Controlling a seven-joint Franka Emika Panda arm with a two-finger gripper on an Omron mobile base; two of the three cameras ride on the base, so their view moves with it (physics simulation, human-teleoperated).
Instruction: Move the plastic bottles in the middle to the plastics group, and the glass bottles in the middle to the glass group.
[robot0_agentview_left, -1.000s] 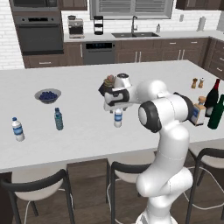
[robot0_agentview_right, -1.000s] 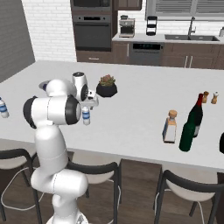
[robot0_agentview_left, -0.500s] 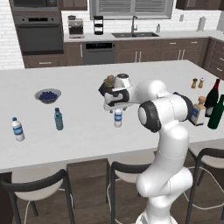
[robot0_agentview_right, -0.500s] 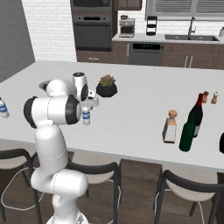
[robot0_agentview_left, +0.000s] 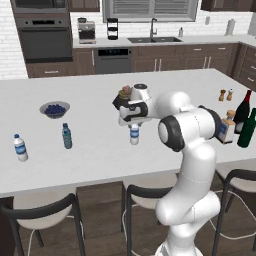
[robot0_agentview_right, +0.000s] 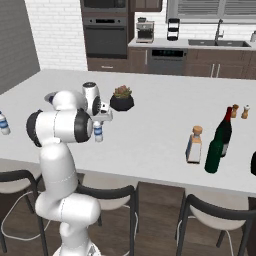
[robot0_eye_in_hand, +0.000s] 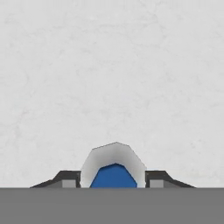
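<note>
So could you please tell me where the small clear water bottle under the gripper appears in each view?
Left base view: small clear water bottle at centre, below the gripper.
Right base view: left of centre, beside the arm.
Hand view: bottom centre, between the fingertips.
Shared landmark: the potted plant just behind it.

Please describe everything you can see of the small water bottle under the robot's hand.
The small water bottle is clear plastic with a blue-white label. It stands upright on the white counter, near the middle and in front of the dark plant pot. The hand comes from above; its dark fingers sit on both sides of the bottle's top, closed against it.
</note>
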